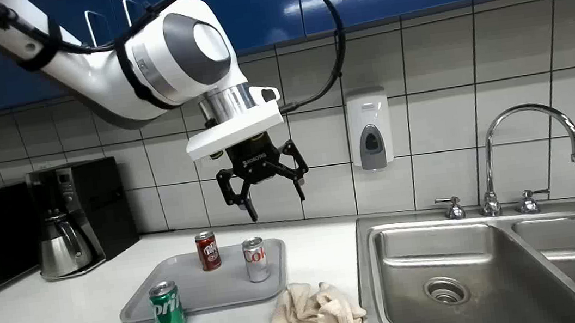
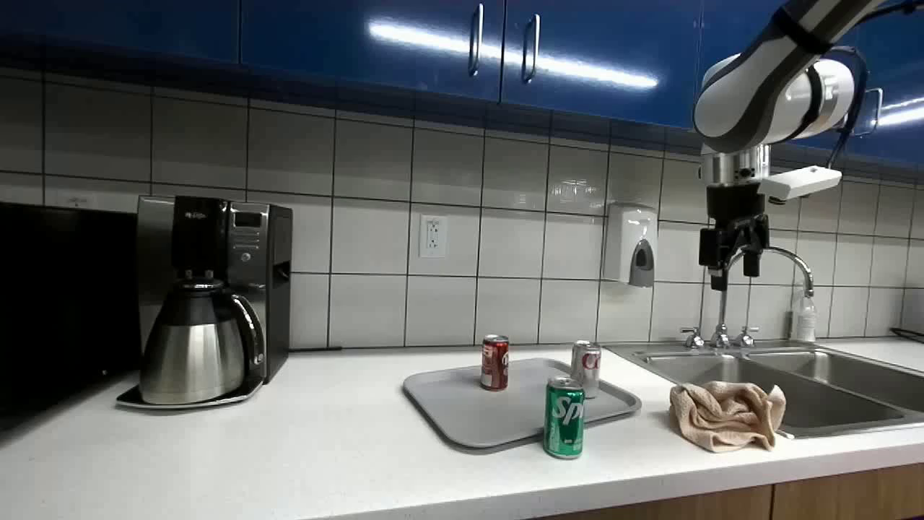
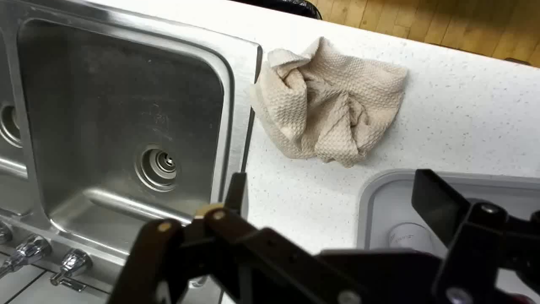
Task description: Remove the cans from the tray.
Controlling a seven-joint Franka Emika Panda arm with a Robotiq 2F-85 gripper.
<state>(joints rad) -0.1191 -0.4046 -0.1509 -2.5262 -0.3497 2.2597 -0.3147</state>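
Silver can and dark red can stand upright on the tray; green can stands upright on the counter, just outside the tray's near rim, contact with that rim undetermined. Gripper hangs high on the sink side, well apart from all cans, fingers spread wide, nothing held. Principal risk, as judged: the silver can, the likely next target, could be toppled by an off-line descent, one finger landing on its top instead of passing beside it. Contributing cause: in the wrist view the gripper's own parts cover much of the tray, so alignment is hard to check from there. Second risk: a can moved sideways before a full lift could catch the rim and tip, or drag the tray; a sliding tray could in turn push the green can toward the counter's front edge. Third risk: the cloth lies crumpled just off the tray's near corner, against the edge of the sink; a can set on it would probably lean or fall, and one released too far over could drop into the sink. Over-squeezing could dent thin walls; a weak hold could let a can slip.
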